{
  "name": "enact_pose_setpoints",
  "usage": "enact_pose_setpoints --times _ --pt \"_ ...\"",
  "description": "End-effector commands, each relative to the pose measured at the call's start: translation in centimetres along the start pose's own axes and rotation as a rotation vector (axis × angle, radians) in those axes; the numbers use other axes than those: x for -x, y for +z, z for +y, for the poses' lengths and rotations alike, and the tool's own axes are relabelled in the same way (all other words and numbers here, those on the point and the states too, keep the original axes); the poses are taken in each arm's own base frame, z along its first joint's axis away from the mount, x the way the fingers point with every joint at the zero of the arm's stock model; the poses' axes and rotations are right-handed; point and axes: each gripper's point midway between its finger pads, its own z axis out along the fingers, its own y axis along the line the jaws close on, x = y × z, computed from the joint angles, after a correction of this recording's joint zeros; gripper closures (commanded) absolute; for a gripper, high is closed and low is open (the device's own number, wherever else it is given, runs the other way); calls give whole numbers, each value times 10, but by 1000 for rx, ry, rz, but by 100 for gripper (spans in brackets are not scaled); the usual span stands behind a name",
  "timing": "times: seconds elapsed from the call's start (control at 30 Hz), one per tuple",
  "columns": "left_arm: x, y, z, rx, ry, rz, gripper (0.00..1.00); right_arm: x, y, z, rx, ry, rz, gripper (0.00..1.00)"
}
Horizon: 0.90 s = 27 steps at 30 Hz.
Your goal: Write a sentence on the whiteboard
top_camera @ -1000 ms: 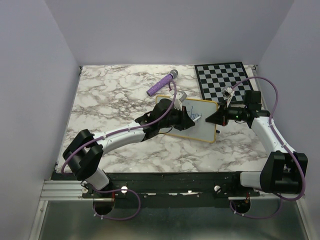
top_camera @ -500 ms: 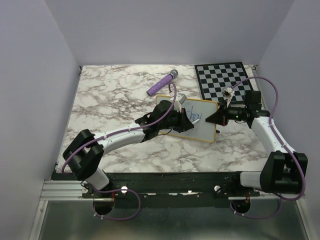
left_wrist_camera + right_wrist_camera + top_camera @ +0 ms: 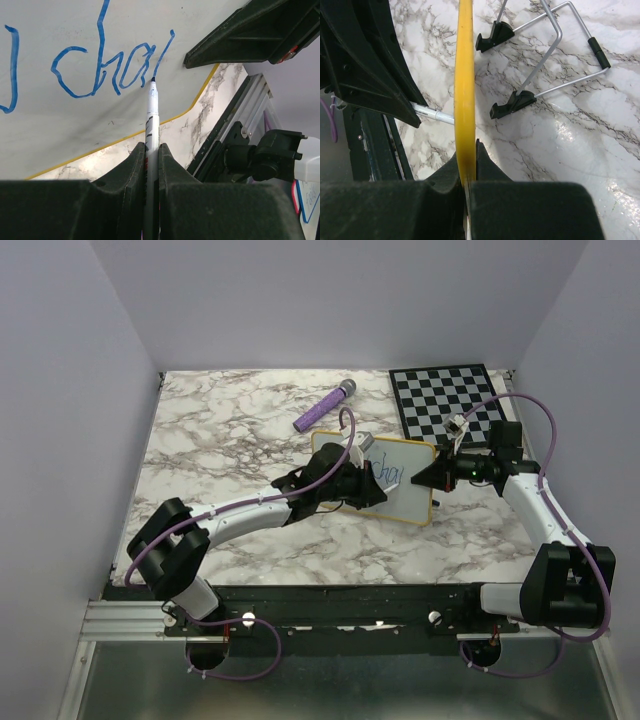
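Change: over the last second the left gripper (image 3: 366,488) has shifted slightly across the whiteboard (image 3: 416,483), and more blue strokes show beside it.
Meaning: the sentence (image 3: 96,75) is growing but looks unfinished, with the word so far reading roughly "cha" plus one more stroke.
Left gripper: clamped on the marker (image 3: 152,115), barrel between its fingers.
Right gripper (image 3: 432,478): pinching the whiteboard's yellow right edge, apparently steadying it.
Whiteboard: above the marble table, between the two grippers.
Tip: on the whiteboard's face, at the foot of the last stroke, just inside the yellow frame.
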Motion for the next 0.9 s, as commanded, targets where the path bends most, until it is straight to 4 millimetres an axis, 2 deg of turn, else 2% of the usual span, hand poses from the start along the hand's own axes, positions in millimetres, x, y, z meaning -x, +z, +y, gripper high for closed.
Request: enact_pose_setpoints --times 0.0,0.43,0.87 --pt "-13 2 15 51 -11 30 100 6 -1 6 15 -45 -16 99" --pt "29 -21 -16 1 30 -92 100 6 -1 5 17 -43 -16 99" --pt "35 -7 -19 -13 32 -87 100 6 -1 6 15 -46 -16 99"
